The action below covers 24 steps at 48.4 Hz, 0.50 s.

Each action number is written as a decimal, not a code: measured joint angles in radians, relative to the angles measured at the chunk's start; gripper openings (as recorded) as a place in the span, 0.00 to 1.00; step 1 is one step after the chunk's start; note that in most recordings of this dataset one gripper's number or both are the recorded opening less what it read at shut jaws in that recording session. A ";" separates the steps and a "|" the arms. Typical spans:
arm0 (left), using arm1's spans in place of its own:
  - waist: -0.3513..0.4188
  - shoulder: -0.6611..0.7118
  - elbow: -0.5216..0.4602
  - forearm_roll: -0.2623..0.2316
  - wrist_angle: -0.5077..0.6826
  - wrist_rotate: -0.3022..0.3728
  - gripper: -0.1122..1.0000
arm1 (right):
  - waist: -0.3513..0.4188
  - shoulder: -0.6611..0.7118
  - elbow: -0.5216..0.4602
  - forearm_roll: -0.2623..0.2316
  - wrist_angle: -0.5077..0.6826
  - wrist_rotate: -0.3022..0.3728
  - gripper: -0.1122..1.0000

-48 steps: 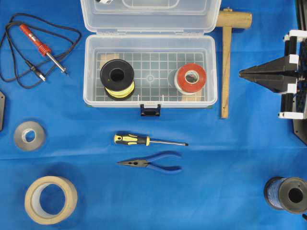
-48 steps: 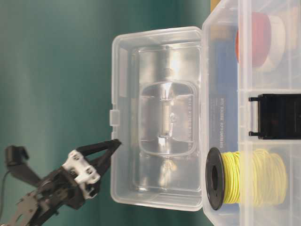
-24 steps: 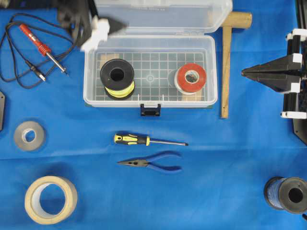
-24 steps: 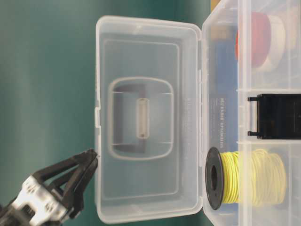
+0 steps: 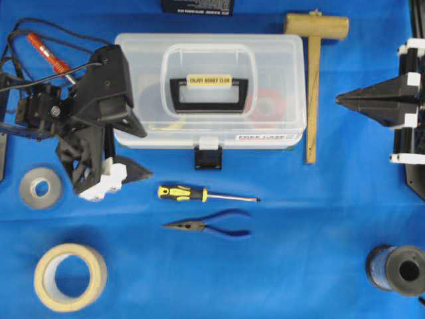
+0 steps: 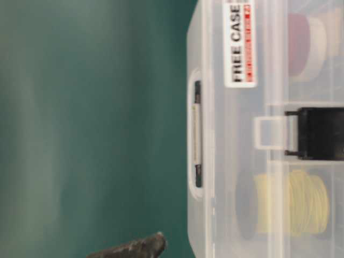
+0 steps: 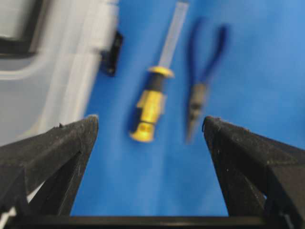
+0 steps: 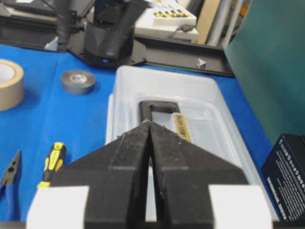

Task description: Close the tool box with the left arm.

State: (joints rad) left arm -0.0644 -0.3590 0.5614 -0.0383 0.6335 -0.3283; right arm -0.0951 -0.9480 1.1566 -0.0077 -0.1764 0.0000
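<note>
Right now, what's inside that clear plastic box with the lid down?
Through the tool box lid, a red-and-white roll shows faintly on the right; the table-level view shows a yellow wire spool. Anything else inside is too hazy to tell.

Overhead looks down; side cam close on tool box (image 5: pixel 209 90).

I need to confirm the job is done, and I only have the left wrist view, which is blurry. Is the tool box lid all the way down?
Observer: Yes. Overhead, the tool box lid lies flat on the base, handle up.
Operator: Is the latch fastened?
Observer: The black latch hangs below the lid's edge, apparently not hooked.
Operator: Where's the right gripper?
Observer: The right gripper sits shut at the right edge, apart from the box.
</note>
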 measured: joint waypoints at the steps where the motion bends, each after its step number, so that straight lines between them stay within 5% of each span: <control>1: -0.006 -0.003 0.000 0.002 -0.003 -0.002 0.91 | 0.000 -0.002 0.000 0.000 -0.002 0.000 0.10; 11: -0.028 -0.089 -0.006 0.012 -0.051 0.063 0.90 | 0.000 -0.006 0.000 0.000 -0.002 0.002 0.10; 24: -0.011 -0.311 0.106 0.015 -0.276 0.296 0.91 | 0.000 -0.014 0.000 0.000 -0.002 0.002 0.10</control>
State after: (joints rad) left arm -0.0752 -0.6703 0.6673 -0.0230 0.3574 -0.0322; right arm -0.0951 -0.9618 1.1566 -0.0077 -0.1779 0.0015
